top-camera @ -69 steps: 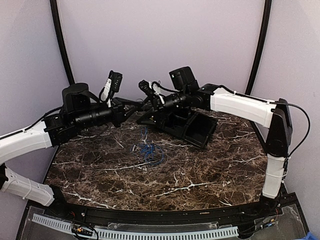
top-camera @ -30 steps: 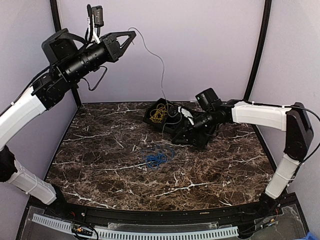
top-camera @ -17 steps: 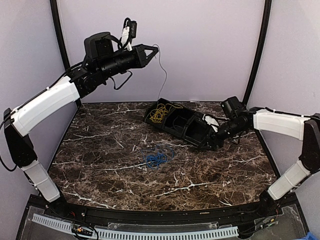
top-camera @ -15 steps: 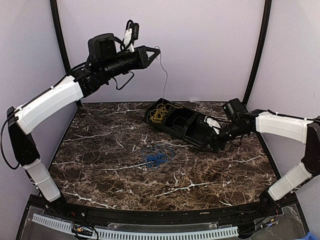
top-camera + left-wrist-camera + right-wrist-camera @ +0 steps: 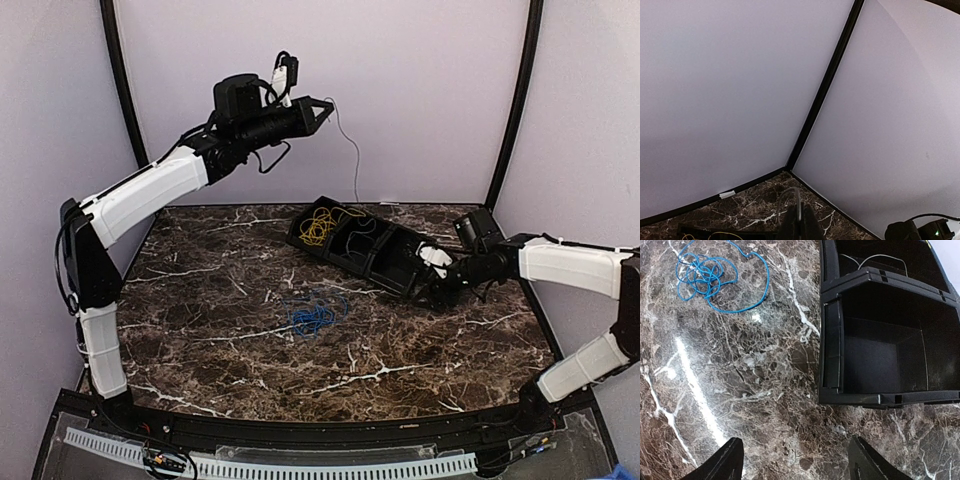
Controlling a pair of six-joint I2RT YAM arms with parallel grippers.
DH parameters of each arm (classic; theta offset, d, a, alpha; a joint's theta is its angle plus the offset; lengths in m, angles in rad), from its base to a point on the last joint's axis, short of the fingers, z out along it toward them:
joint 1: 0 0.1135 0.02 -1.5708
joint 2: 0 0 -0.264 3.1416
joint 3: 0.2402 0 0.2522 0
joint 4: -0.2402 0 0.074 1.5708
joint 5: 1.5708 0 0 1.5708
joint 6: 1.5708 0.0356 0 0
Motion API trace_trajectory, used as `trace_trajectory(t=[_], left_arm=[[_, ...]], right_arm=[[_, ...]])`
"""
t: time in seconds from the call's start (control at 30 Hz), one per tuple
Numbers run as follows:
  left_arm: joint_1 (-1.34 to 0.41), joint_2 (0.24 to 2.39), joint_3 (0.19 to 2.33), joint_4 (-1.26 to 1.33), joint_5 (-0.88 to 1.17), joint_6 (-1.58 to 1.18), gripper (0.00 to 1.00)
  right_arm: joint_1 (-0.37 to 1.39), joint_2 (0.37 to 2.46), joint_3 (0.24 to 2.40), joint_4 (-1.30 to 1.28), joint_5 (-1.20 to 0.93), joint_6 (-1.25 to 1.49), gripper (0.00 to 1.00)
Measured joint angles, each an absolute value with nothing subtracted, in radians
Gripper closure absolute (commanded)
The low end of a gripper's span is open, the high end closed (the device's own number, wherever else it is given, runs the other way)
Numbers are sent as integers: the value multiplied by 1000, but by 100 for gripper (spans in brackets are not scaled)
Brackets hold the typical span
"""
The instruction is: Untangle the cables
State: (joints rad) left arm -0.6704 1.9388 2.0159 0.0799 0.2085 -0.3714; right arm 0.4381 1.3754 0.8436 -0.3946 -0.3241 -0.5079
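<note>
Top external shows your left end effector [image 5: 323, 106] high above the far side of the desk [image 5: 200, 330], clenched on a pale wire [image 5: 356, 160]. The wire hangs from its tips down into the black bin [image 5: 392, 270]. In the left wrist view the fingers [image 5: 809, 227] are pressed together, with a loop of that wire standing just above them. The yellow cable [image 5: 320, 226] lies coiled in the bin's far-left compartment. You cannot tell from here whether the pale wire joins it. The blue cable [image 5: 313, 316] sits in a loose bundle on the desk, in front of the bin and apart from it. Your right end effector [image 5: 438, 293] is low at the bin's right end, just beside it. The right wrist view shows it released, fingers [image 5: 729, 460] spread wide over the marble. The blue cable is at the upper left of that view. A stretch of pale wire shows in the compartment beyond the nearest one.
</note>
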Motion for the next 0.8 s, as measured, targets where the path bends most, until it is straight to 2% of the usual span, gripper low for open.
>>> trace_trajectory(t=[0.4,0.8], left_arm=[[-632,2141,2047,147,221,-417,100],[-597,2236,2038,224,243,-474,100]], right_arm=[[437,1326,826,-377,-275,-527,26],[437,1326,823,-373,-265,-538,25]])
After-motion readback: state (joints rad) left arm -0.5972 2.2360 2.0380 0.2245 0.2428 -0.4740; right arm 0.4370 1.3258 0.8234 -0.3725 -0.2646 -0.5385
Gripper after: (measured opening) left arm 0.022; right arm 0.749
